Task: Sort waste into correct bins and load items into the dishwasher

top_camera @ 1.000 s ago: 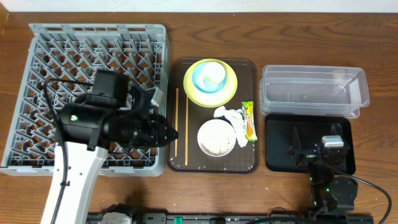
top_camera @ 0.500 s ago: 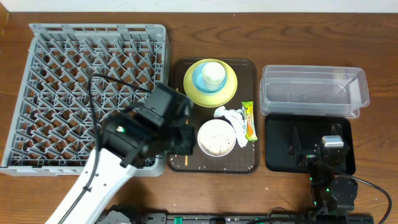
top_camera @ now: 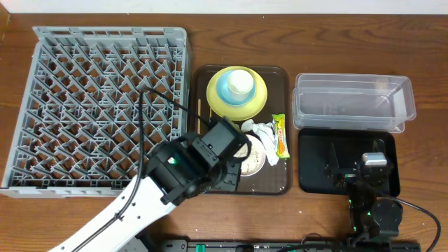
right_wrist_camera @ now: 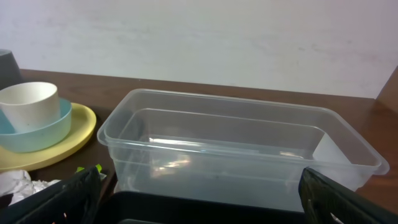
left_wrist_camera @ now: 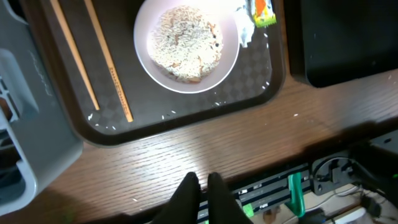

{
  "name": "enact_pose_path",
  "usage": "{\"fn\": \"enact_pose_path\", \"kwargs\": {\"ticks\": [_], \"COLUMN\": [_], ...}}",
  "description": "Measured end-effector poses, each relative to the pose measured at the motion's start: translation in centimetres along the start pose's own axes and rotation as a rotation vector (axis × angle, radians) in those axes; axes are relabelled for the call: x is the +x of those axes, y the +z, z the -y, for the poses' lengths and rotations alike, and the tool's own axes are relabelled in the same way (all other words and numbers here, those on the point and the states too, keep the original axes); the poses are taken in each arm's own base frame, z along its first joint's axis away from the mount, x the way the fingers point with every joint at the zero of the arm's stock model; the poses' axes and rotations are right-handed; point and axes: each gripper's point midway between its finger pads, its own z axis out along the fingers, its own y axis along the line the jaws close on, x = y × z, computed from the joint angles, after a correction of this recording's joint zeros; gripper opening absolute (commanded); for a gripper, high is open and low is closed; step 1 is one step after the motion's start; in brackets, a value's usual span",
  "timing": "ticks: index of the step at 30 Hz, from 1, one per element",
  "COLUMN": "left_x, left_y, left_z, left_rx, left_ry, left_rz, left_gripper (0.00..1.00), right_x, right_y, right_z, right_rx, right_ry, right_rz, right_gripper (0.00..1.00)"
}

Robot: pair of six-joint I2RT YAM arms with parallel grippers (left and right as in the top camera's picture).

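My left gripper point(left_wrist_camera: 199, 185) is shut and empty, its tips over the front part of the brown serving tray point(top_camera: 276, 183). Its arm point(top_camera: 210, 157) covers the left part of the white bowl point(top_camera: 255, 161), which holds rice-like food point(left_wrist_camera: 185, 34). The chopsticks point(left_wrist_camera: 109, 62) lie at the tray's left. The crumpled tissue point(top_camera: 262, 131) and the orange-and-green wrapper point(top_camera: 280, 135) lie right of the bowl. The white cup point(top_camera: 241, 82) sits in the light-blue cup point(top_camera: 225, 89) on the yellow plate point(top_camera: 257, 98). My right gripper point(right_wrist_camera: 205, 199) is wide open over the black tray point(top_camera: 315, 161).
The grey dish rack point(top_camera: 105, 98) fills the left of the table. The clear tub point(top_camera: 353, 101) stands behind the black tray and shows close in the right wrist view point(right_wrist_camera: 236, 149). Cables and a rail point(left_wrist_camera: 292, 186) run along the table's front edge.
My left arm has swung right, from above the dish rack to above the brown tray, and now covers part of the bowl. The right arm has not moved.
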Motion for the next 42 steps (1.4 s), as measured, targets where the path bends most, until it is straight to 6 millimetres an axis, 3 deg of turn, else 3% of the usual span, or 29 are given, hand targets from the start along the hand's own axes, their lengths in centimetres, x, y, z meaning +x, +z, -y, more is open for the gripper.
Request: {"fn": "enact_pose_path", "kwargs": {"ticks": [6, 18, 24, 26, 33, 36, 42], "left_x": [0.2, -0.1, -0.1, 0.0, 0.5, 0.9, 1.3], "left_y": [1.0, 5.1, 7.2, 7.7, 7.7, 7.7, 7.8], "left_z": [0.3, 0.2, 0.0, -0.1, -0.1, 0.2, 1.1], "left_rx": [-0.024, -0.097, -0.131, -0.141, -0.139, -0.13, -0.115], "left_ry": [0.02, 0.016, 0.013, 0.014, 0.005, -0.007, 0.009], "left_rz": [-0.027, -0.114, -0.162, -0.174, -0.202, -0.215, -0.218], "left_gripper": [0.08, 0.09, 0.17, 0.25, 0.33, 0.43, 0.5], "right_x": [0.0, 0.0, 0.0, 0.0, 0.0, 0.0, 0.0], "right_y": [0.0, 0.0, 0.0, 0.0, 0.0, 0.0, 0.0], "right_z": [0.0, 0.0, 0.0, 0.0, 0.0, 0.0, 0.0], "right_rx": [0.0, 0.0, 0.0, 0.0, 0.0, 0.0, 0.0], "right_ry": [0.0, 0.0, 0.0, 0.0, 0.0, 0.0, 0.0], "right_rz": [0.0, 0.0, 0.0, 0.0, 0.0, 0.0, 0.0], "right_gripper": [0.99, 0.99, 0.99, 0.99, 0.99, 0.99, 0.99]}}
